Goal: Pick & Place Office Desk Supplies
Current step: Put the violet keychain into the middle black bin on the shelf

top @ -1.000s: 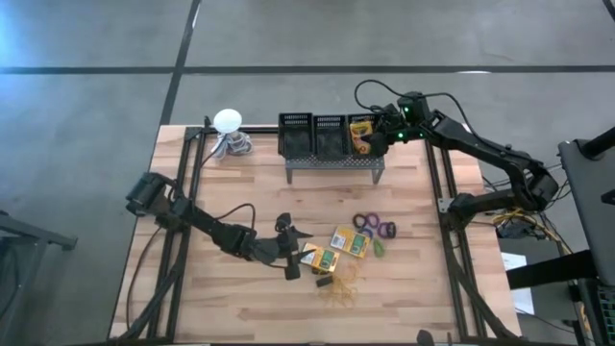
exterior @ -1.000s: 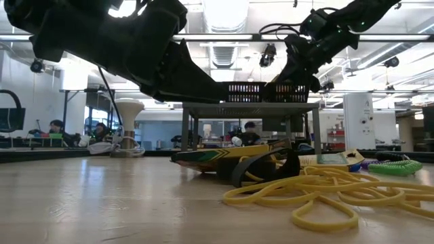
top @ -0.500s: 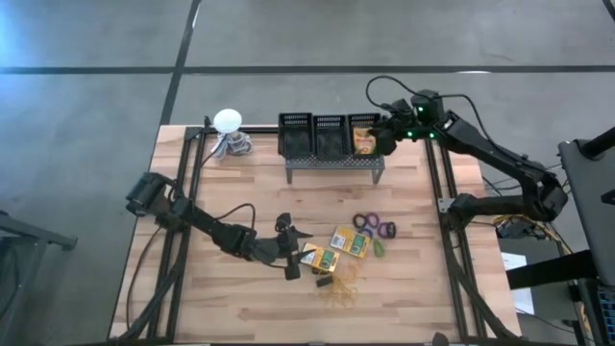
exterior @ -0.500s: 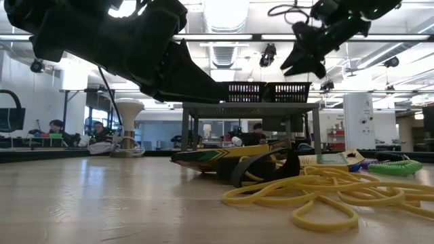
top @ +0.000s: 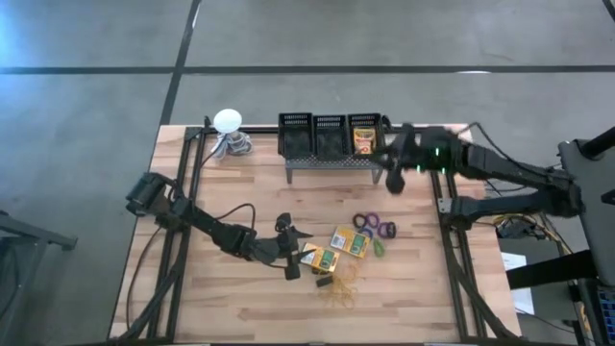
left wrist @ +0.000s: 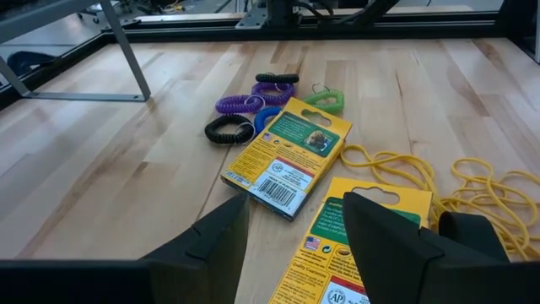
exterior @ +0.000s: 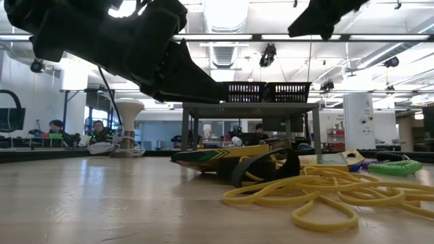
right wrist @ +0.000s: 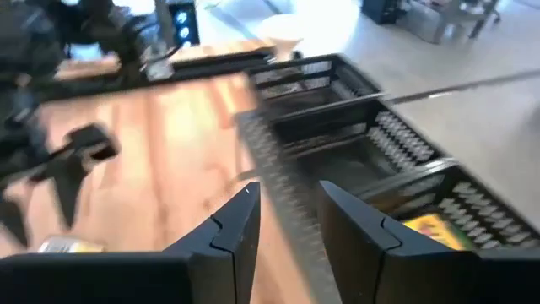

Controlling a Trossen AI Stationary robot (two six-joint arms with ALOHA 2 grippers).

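Nearest the bottom of the high view there's a tangle of yellow rubber bands (top: pixel 341 286) on the counter (top: pixel 240 207), with two crayon boxes (top: pixel 338 250) just above it at lower centre. The left end effector (top: pixel 291 252) hovers right beside the left box, jaws apart with nothing between them. A bit further up and right sit the coil rings (top: pixel 375 227), purple, black and green, bunched together. Then the right end effector (top: pixel 394 180) hangs in the air right of centre, just in front of the stand; its jaws are parted and empty in the wrist view. At the far end, upper centre, the grey stand (top: pixel 332 163) carries three black bins, and a third crayon box (top: pixel 362 140) already sits in the rightmost one.

What could go wrong, I reckon: the left box lies flat, with a black clip and the rubber bands touching it, so a low grab could snag the bands or just shove the box along. The right arm could also clip the stand.
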